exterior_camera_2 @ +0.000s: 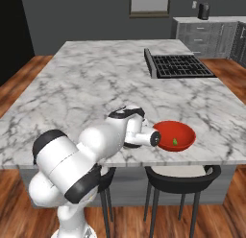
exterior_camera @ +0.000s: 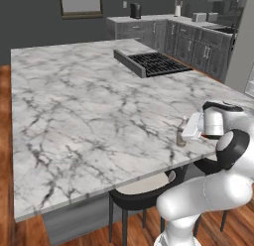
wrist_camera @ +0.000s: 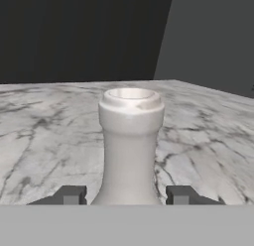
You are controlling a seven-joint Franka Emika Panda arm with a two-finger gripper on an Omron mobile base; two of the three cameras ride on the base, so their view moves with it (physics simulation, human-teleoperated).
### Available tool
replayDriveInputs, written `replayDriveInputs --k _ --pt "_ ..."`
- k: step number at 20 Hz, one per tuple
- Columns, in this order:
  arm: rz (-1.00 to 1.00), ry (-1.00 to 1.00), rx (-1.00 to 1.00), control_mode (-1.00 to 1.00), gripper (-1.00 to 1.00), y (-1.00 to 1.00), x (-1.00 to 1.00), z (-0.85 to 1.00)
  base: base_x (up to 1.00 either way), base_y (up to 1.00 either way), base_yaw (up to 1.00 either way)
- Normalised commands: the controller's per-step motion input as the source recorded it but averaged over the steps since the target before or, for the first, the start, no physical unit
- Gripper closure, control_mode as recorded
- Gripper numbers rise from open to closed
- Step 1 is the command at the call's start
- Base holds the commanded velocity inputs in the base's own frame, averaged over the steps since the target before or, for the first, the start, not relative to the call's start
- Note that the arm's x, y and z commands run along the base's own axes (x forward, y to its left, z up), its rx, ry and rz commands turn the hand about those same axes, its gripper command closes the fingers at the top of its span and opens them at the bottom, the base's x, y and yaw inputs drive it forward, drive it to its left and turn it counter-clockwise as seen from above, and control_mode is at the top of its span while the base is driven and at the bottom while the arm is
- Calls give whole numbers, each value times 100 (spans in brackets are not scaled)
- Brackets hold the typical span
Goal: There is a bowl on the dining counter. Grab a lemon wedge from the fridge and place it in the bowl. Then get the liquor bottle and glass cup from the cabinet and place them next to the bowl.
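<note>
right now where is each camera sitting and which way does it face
Left base view: behind the arm to its left, looking across the dining counter to the cooktop; the arm rises lower right.
Right base view: behind to its right, looking at the same counter, the bowl and the lemon wedge; the arm rises lower left.
Hand view: on the hand, looking level along the pincer at the liquor bottle between its fingertips.
Both base views share counter and cooktop.

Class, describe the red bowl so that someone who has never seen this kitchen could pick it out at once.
Find the big white marble counter with the black cooktop set into it. Near its front edge, above a dark stool, sits the bowl. It is wide, shallow and glossy red, with a tiny yellow-green lemon wedge inside.
</note>
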Motion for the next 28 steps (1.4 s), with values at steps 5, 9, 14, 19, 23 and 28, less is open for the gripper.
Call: replayDriveInputs --k 5,9,14,19,23,28 --pt "1 -2 0 -100 100 -4 18 -22 0 0 0" --pt "1 -1 0 -100 100 -7 20 -22 0 0 0" --pt "1 0 0 -100 100 -7 21 -22 0 0 0" --pt "6 -5 -3 -100 -100 8 -5 -38 0 0 0" --pt "4 -12 -1 -100 -100 3 -27 -11 0 0 0" --pt "0 -6 0 -100 -100 0 -11 2 0 0 0"
